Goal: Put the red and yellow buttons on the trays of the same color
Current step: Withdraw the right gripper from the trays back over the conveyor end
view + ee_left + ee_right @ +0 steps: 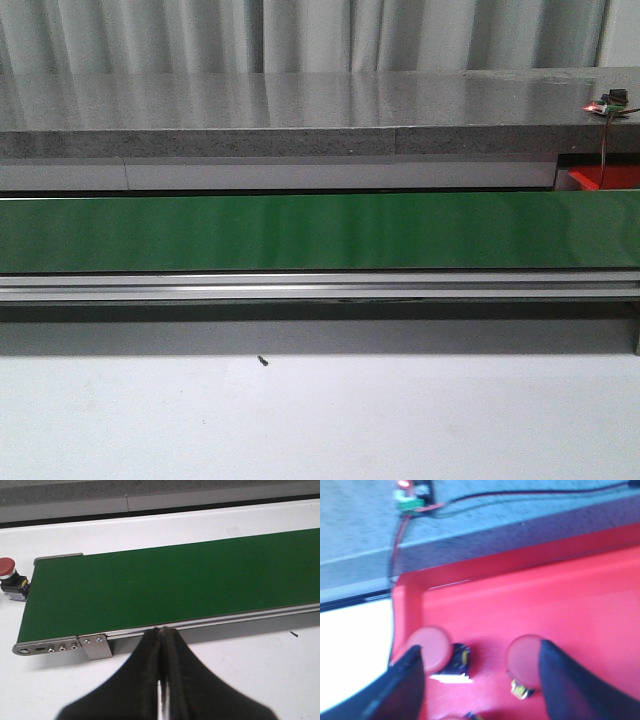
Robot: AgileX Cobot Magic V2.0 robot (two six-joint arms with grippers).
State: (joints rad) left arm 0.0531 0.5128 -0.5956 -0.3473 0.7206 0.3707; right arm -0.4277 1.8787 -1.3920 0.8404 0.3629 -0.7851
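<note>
The red button [7, 568] still to be sorted sits just off the end of the green conveyor belt [170, 585], beyond its corner from my left gripper [162, 645], whose fingers are pressed together, empty. My right gripper [480, 675] hangs spread wide over the red tray [545, 600], so the left arm is nearer.

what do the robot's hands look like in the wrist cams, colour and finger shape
Only the fingers show; the arms are out of view. The left hand has two matte black fingers, broad at the base and narrowing to a slim tip, with a thin pale line along the seam between them. The right hand has two dark, near-black fingers, wide and rounded at the ends, somewhat blurred. No cables or markings are visible on either.
</note>
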